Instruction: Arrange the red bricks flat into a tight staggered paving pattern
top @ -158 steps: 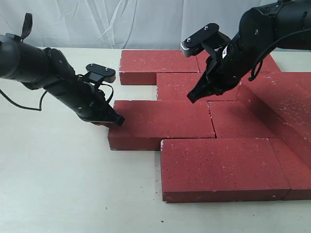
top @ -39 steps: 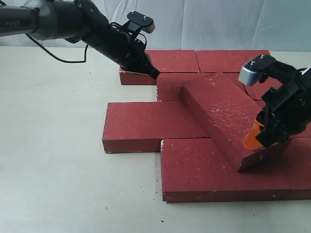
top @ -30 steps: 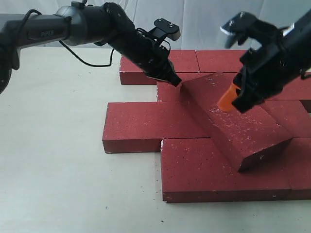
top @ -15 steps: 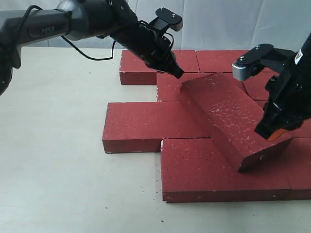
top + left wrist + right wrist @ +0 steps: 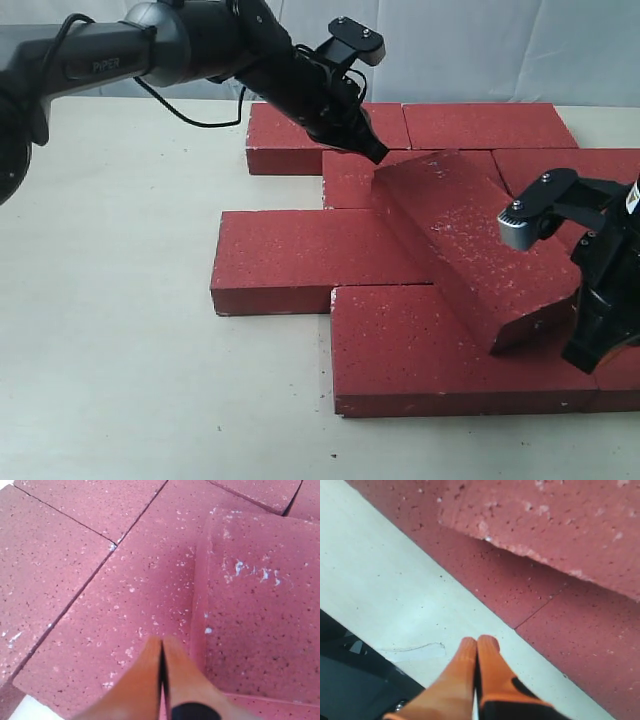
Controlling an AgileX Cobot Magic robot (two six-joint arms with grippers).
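One tilted brick (image 5: 470,240) is lying askew on top of the flat red bricks (image 5: 320,255) on the desk (image 5: 110,300). Its long axis is running diagonally from just beside the left tool (image 5: 375,152) toward the right tool (image 5: 585,355). Both tools are pinching their fingers together, holding nothing. The right tool is hanging just past the brick's near end, over the paving's edge.
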